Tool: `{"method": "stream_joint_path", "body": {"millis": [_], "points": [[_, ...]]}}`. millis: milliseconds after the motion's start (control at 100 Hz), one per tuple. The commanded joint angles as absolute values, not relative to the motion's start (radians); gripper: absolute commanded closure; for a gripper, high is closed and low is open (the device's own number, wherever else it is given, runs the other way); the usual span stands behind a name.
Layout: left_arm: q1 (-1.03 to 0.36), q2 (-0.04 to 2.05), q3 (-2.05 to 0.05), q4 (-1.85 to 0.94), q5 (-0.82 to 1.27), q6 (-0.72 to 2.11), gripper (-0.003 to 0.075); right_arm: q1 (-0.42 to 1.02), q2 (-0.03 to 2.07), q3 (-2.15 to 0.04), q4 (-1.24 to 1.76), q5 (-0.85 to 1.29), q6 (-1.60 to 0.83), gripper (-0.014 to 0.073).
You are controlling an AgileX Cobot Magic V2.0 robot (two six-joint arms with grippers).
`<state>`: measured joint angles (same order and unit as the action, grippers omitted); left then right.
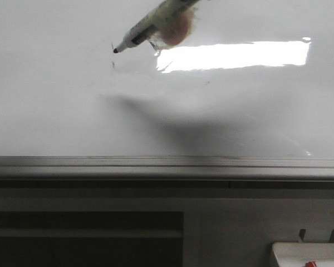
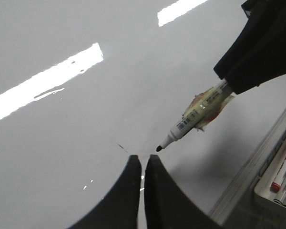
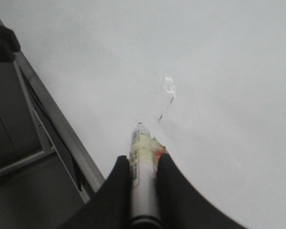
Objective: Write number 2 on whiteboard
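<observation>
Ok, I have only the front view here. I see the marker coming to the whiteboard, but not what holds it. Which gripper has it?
Observer: The right gripper. Its two fingers are closed on the barrel of the marker.
Operator: And where is the other arm?
Observer: The left gripper is shut and holds nothing. It is near the whiteboard, close to the marker's tip.
Operator: Are there spare pens anywhere?
Observer: Yes, red-capped markers lie in a tray beside the board's rail.
</observation>
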<state>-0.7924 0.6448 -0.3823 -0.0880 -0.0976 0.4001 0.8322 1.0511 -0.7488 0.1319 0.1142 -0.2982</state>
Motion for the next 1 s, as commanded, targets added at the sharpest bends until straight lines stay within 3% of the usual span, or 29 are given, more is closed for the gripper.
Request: {"method": "stream_joint_path", "body": {"millis": [0, 570, 990], "points": [[-0.791, 0.658, -0.408, -0.123, -0.201, 0.389, 0.0741, 0.823, 1.073, -0.811, 0.104, 0.012, -0.305, 0.0667], [-0.791, 0.664, -0.408, -0.116, -0.215, 0.389, 0.0741, 0.757, 1.213, -0.888, 0.104, -0.027, -0.305, 0.0664], [-0.791, 0.664, -0.408, -0.116, -0.217, 0.389, 0.0741, 0.700, 1.157, -0.905, 0.089, 0.078, -0.305, 0.0664]]}}
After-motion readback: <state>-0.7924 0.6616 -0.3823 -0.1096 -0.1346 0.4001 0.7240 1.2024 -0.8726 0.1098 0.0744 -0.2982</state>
